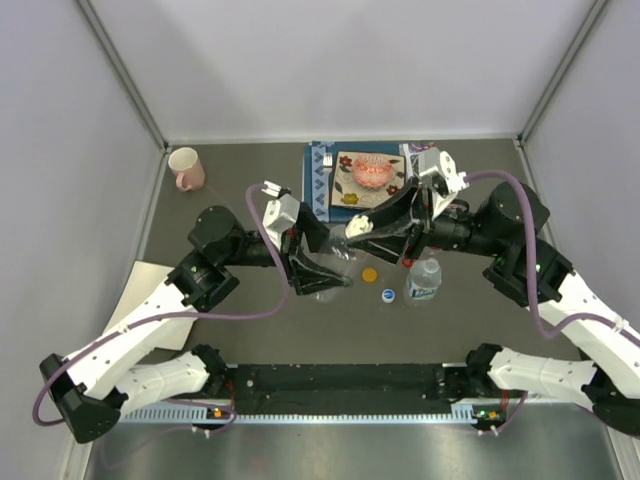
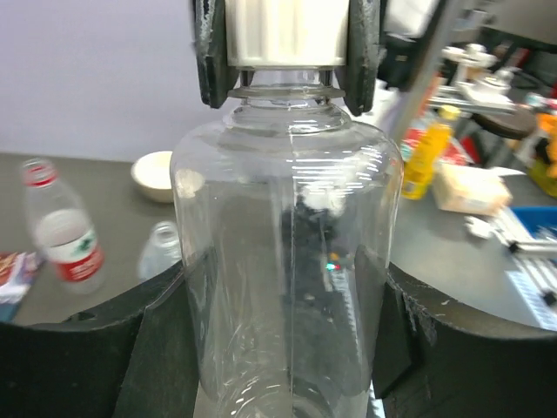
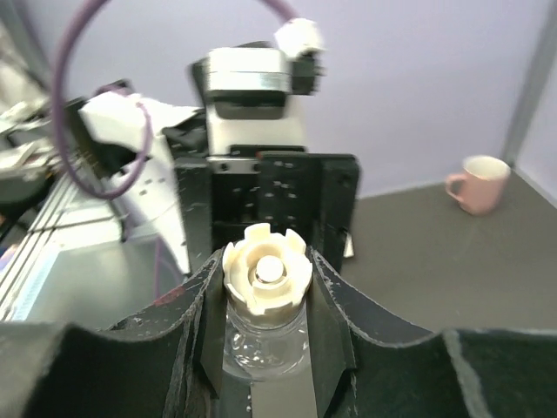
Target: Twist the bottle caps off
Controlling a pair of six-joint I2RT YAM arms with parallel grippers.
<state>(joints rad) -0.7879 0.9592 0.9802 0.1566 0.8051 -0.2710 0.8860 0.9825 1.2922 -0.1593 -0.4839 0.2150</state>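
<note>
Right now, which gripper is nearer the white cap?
Right. The right gripper clamps the white cap; the left gripper holds the clear bottle by its body, off the cap.

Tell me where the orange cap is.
In the top view, the orange cap lies loose near the middle, just up-left of the blue cap.

A cap [image 1: 388, 295] lies on the table [image 1: 330, 330], just left of a bottle [image 1: 424, 280].

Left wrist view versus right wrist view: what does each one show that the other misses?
Only the left wrist view shows the body of the plain clear plastic bottle and a red-labelled clear bottle on the table. Only the right wrist view shows the top of the round white screw cap and the pink mug. Both show that cap clamped between the right fingers.
</note>
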